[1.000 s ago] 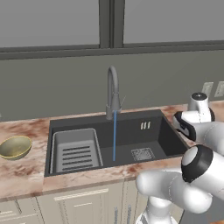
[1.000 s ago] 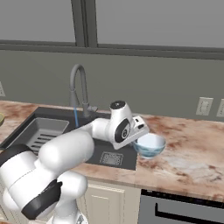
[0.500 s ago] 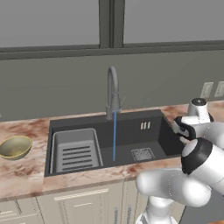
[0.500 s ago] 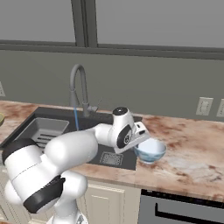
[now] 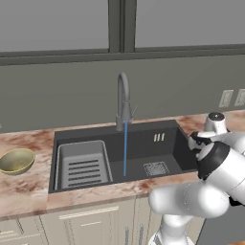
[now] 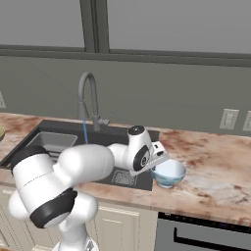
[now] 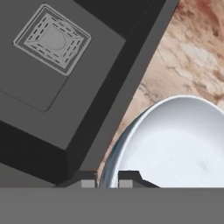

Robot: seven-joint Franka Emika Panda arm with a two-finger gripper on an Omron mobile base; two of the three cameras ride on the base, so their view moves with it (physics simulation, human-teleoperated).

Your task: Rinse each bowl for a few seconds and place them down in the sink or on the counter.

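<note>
Sink (image 5: 162,143): wide dark basin set in the marbled tabletop (image 6: 215,166), long axis running 9 to 3 o'clock across the left base view. Faucet (image 5: 123,103) at the back rim, water stream (image 5: 125,148) falling near mid-basin, just 9 o'clock of the square drain (image 5: 156,168). Ribbed tray (image 5: 82,165) fills the 9 o'clock end.

Pale blue bowl (image 6: 168,172): upright, mouth up, round so no long axis. It sits on or barely over the tabletop just off the sink's 3 o'clock rim; contact with the slab can't be resolved.

Claw (image 7: 107,180): jaws narrow, pinched across the blue bowl's near rim, 1 finger (image 7: 129,178) inside the wall, 1 outside. In the right base view the claw (image 6: 158,158) sits at the bowl's 10 o'clock edge.

Key relation: the stream lies toward 9 o'clock from the held bowl, past the sink wall, so the next move likely is lift and carry toward 9 o'clock, keeping the bowl level.

Olive-gold bowl (image 5: 16,160): upright on the tabletop at the far 9 o'clock side, well apart from the claw, not yet handled by the look of it.
</note>
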